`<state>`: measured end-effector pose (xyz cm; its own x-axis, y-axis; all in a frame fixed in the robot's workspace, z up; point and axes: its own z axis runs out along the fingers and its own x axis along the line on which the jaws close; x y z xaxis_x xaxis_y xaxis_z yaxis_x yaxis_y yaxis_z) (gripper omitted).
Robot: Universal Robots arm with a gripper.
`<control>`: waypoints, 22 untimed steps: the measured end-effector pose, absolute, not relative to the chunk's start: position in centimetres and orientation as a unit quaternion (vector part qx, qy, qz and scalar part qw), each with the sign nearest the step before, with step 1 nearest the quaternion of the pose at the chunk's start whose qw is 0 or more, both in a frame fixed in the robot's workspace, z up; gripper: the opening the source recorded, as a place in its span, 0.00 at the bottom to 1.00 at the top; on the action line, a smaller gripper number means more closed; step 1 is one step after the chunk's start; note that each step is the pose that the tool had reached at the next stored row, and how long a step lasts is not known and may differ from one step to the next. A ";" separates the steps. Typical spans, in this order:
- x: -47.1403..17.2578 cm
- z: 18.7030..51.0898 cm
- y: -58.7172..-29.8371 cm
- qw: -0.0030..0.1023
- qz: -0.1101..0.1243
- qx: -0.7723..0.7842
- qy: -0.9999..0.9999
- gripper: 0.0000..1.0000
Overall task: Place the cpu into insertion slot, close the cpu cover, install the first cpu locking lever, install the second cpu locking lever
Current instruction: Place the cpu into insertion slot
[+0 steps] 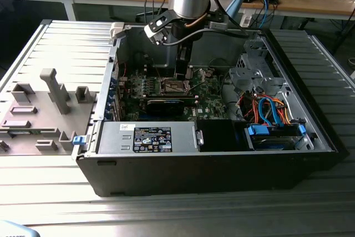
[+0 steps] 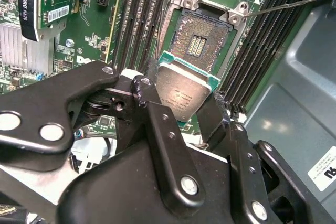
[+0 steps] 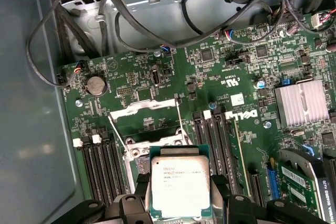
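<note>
Cpu (image 2: 184, 95), a small flat square chip with a silvery-grey metal top and a green edge, is being clamped between the two black fingers (image 2: 147, 90) of the black metal gripper (image 2: 181, 97), one finger pressing on each of two opposite edges. In the second wrist view the chip is hanging above the insertion slot (image 2: 202, 38), a small square socket with a dark centre and a silvery metal rim. It is overlapping the slot's near edge while staying apart from it, and the slot's contact field is lying bare. At the near side of the slot, the cpu cover (image 3: 143, 108), a thin silvery metal frame plate, is standing swung up and open. Two thin wire levers (image 3: 116, 134) are rising beside the slot. Around the slot the green motherboard (image 3: 210, 77) is lying inside an open black computer case (image 1: 194, 173). In the exterior view the gripper is reaching down into the case right over the slot.
</note>
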<state>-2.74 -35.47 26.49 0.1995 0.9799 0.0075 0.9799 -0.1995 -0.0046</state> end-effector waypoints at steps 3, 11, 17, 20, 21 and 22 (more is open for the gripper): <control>-2.7 26.5 -35.5 0.004 -0.001 -0.776 -0.630 0.55; -2.7 26.5 -35.5 0.004 -0.002 -0.784 -0.621 0.55; -2.7 26.5 -35.5 0.004 -0.002 -0.787 -0.617 0.55; -2.7 26.5 -35.5 0.004 -0.002 -0.788 -0.615 0.55; -2.7 26.5 -35.5 0.004 -0.002 -0.789 -0.614 0.55; -2.7 26.5 -35.5 0.004 -0.002 -0.790 -0.613 0.55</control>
<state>-2.74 -35.47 26.45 0.2480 0.9687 0.0075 0.9688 -0.2480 -0.0046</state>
